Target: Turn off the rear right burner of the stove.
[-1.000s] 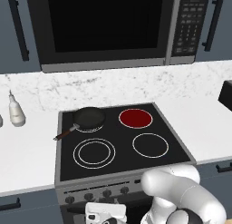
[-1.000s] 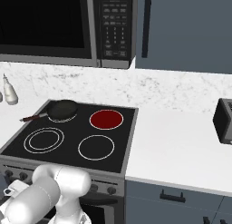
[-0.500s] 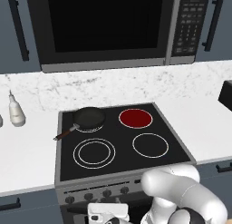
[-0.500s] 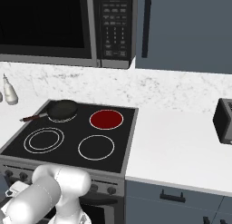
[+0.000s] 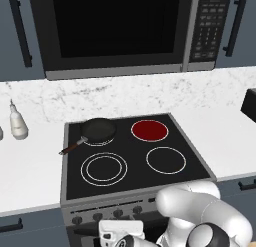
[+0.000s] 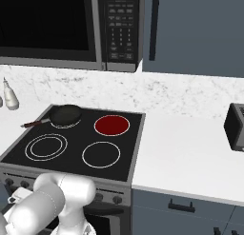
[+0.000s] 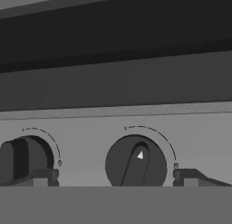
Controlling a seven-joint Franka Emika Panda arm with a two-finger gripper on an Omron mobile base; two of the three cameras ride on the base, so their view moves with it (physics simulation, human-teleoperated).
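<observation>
White marble-look counter (image 5: 35,166) flanks the black glass-top stove (image 5: 120,183); its rear right burner (image 5: 149,130) — a thin white ring — glows solid red beside a small black frying pan (image 5: 98,129). Spread wide, the gripper (image 7: 113,177) straddles a dark round knob (image 7: 136,162) — gripping nothing.

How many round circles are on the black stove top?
4: the rear right burner glowing red, a front right ring, a front left double ring, and a rear left one under the frying pan, mostly hidden.
</observation>
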